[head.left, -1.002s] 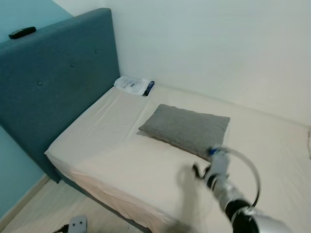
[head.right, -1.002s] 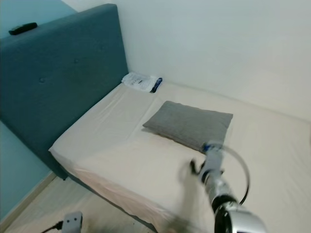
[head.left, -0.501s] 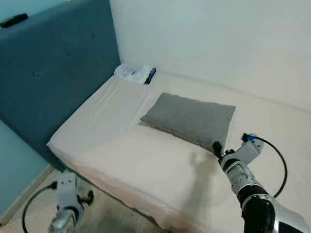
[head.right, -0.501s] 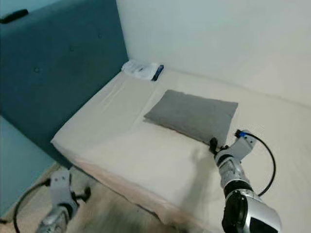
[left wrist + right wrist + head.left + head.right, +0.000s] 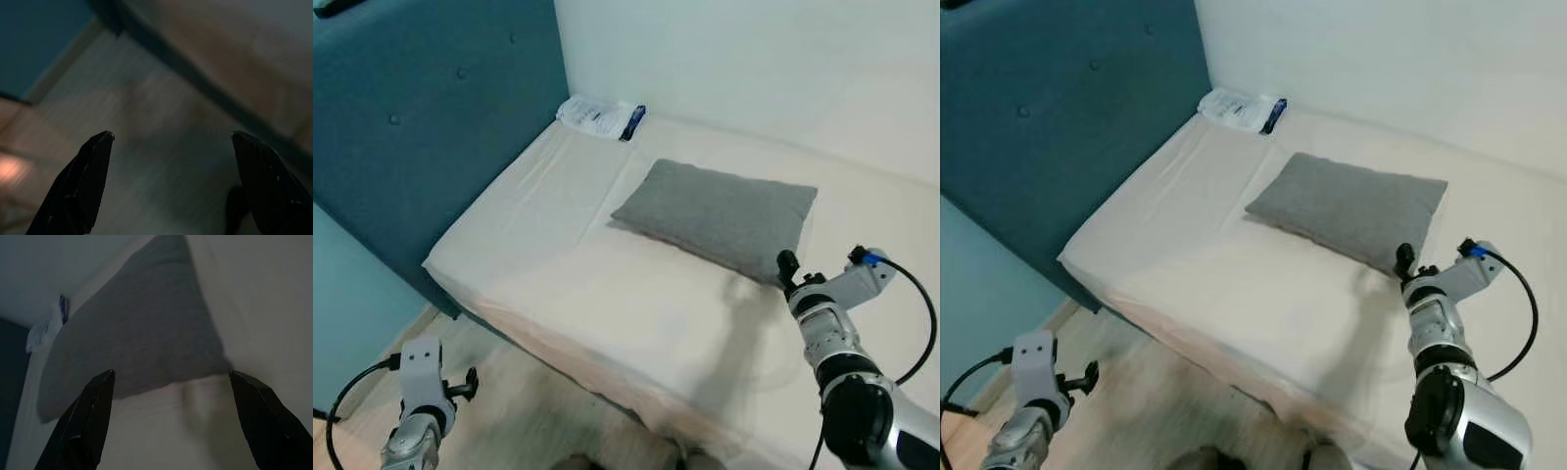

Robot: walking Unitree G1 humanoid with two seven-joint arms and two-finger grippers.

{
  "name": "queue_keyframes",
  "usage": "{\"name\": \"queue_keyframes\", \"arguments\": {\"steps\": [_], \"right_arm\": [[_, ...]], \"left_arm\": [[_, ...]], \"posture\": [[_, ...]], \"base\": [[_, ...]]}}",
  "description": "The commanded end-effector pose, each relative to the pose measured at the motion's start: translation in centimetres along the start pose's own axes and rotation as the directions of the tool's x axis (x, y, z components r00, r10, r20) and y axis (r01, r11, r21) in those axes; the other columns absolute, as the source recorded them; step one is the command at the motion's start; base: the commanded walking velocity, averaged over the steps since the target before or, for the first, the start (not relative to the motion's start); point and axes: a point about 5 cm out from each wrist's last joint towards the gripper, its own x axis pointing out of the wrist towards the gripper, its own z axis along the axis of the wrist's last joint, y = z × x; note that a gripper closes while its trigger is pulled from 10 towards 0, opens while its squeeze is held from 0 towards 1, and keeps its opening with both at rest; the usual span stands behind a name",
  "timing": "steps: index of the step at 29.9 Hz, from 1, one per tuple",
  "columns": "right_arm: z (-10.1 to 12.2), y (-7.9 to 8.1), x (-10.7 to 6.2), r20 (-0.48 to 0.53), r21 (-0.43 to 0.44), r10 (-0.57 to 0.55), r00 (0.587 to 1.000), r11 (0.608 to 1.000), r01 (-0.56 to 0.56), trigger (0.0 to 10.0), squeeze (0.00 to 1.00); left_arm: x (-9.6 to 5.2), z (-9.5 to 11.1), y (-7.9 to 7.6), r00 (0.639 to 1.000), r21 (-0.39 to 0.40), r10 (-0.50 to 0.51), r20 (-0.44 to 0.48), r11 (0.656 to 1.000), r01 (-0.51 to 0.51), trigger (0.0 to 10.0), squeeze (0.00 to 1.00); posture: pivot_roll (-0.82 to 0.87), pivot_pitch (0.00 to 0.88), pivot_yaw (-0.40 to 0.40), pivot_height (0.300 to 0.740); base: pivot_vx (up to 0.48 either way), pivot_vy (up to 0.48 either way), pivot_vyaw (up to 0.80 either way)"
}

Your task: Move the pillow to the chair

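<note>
A grey pillow [image 5: 720,215] lies flat on the cream bed [image 5: 597,294], toward the wall side. My right gripper [image 5: 172,376] is open just short of the pillow's [image 5: 132,338] near corner, low over the sheet, with nothing between its fingers. In the left eye view one black fingertip [image 5: 786,264] stands beside that corner. My left gripper [image 5: 172,134] hangs open low at the left over the wooden floor, beside the bed's dark base. No chair is to be seen.
A tall blue headboard [image 5: 431,127] stands at the left of the bed. A white packet with a dark item [image 5: 599,115] lies in the bed's far corner by the white wall. Wooden floor [image 5: 519,401] runs along the bed's near edge.
The camera has come closer and shifted. My right arm has shifted to the right by the pillow's near corner. My left arm has come into view low at the left.
</note>
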Motion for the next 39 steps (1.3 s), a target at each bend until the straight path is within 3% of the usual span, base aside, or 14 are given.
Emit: {"name": "queue_keyframes", "arguments": {"steps": [1, 10, 18, 19, 21, 23, 24, 25, 32, 39], "right_arm": [[0.0, -0.3, -0.1, 0.012, 0.02, -0.012, 1.0, 1.0, 0.011, 10.0, 0.0], [1.5, 0.0, 0.2, 0.076, 0.067, 0.01, 0.997, 0.998, -0.016, 10.0, 0.0], [1.5, 0.4, 0.2, 0.095, 0.094, 0.044, 0.994, 0.994, -0.053, 10.0, 0.0], [1.6, 0.4, 0.2, 0.101, 0.098, 0.05, 0.994, 0.993, -0.06, 10.0, 0.0], [1.7, 0.4, 0.2, 0.108, 0.1, 0.052, 0.993, 0.993, -0.063, 10.0, 0.0], [2.4, 0.4, 0.3, 0.135, 0.103, 0.045, 0.99, 0.993, -0.059, 10.0, 0.0], [2.4, 0.4, 0.3, 0.135, 0.103, 0.045, 0.99, 0.993, -0.059, 10.0, 0.0], [2.8, 0.3, 0.3, 0.145, 0.096, 0.033, 0.989, 0.994, -0.047, 10.0, 0.0], [3.1, 0.5, 0.4, 0.146, 0.074, 0.02, 0.989, 0.997, -0.031, 10.0, 0.0], [2.4, 1.0, 0.4, 0.13, 0.05, 0.058, 0.99, 0.997, -0.065, 10.0, 0.0]], "left_arm": [[-1.0, -2.4, 1.0, 0.995, 0.016, 0.027, -0.094, 1.0, -0.025, 10.0, 0.0], [-1.9, -4.1, 0.7, 0.992, 0.028, -0.003, -0.128, 1.0, 0.007, 10.0, 0.0], [-0.2, 0.2, -1.3, 0.994, 0.009, -0.095, 0.056, 0.995, 0.095, 10.0, 0.0], [0.5, 2.6, -2.3, 0.978, 0.014, -0.139, 0.152, 0.99, 0.139, 10.0, 0.0], [0.7, 3.7, -2.8, 0.967, 0.022, -0.163, 0.195, 0.987, 0.162, 10.0, 0.0], [1.0, 6.8, -4.9, 0.913, 0.055, -0.263, 0.311, 0.964, 0.259, 10.0, 0.0], [1.0, 6.8, -4.9, 0.913, 0.055, -0.263, 0.311, 0.964, 0.259, 10.0, 0.0], [0.9, 7.8, -6.0, 0.884, 0.078, -0.315, 0.346, 0.948, 0.307, 10.0, 0.0], [0.1, 8.6, -8.5, 0.821, 0.123, -0.428, 0.377, 0.902, 0.413, 10.0, 0.0], [-0.3, 8.1, -9.4, 0.814, 0.125, -0.451, 0.367, 0.891, 0.437, 10.0, 0.0]], "posture": [[-0.04, 0.238, 0.091, 0.61], [-0.03, 0.258, 0.107, 0.576], [-0.02, 0.274, 0.113, 0.576], [-0.02, 0.279, 0.115, 0.576], [-0.01, 0.286, 0.118, 0.576], [-0.01, 0.299, 0.128, 0.576], [-0.01, 0.299, 0.128, 0.576], [-0.01, 0.309, 0.135, 0.576], [0.0, 0.326, 0.139, 0.576], [0.0, 0.331, 0.137, 0.576]], "base": [[0.0, 0.0, 0.0], [0.0, 0.0, 0.0], [0.0, 0.0, 0.0], [0.0, 0.0, 0.0], [0.0, 0.0, 0.0], [0.0, 0.0, 0.0], [0.0, 0.0, 0.0], [0.0, 0.0, 0.0], [0.0, 0.0, 0.0], [0.0, 0.0, 0.0]]}}
